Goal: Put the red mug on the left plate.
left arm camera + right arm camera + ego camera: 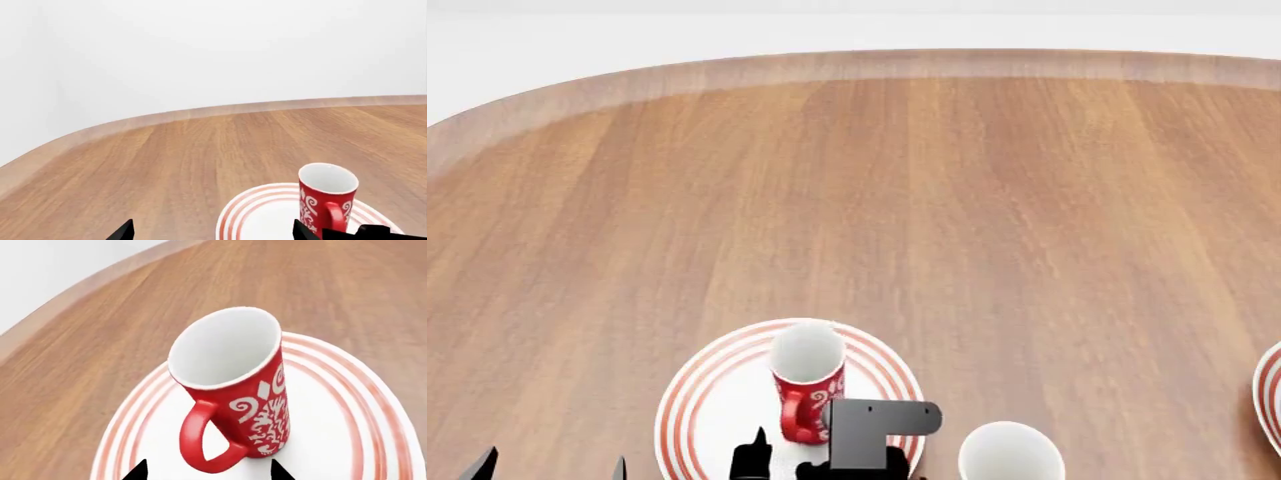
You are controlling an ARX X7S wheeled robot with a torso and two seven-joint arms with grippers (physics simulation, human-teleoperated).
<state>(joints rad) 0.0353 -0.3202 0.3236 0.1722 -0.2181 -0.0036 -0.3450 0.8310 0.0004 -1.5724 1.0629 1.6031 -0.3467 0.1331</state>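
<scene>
While upright on left plate (701, 420), lower-centre of head frame, red mug (807, 385) sits free, handle toward right gripper (208, 471); fingertips apart, not touching. Left gripper (213, 231) fingertips apart too, lower edge.

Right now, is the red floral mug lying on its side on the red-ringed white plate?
No, the red floral mug stands upright on the red-ringed white plate.

Bare table (988, 200) open beyond the left plate (701, 400), white mug (1010, 452) just right of it
</scene>
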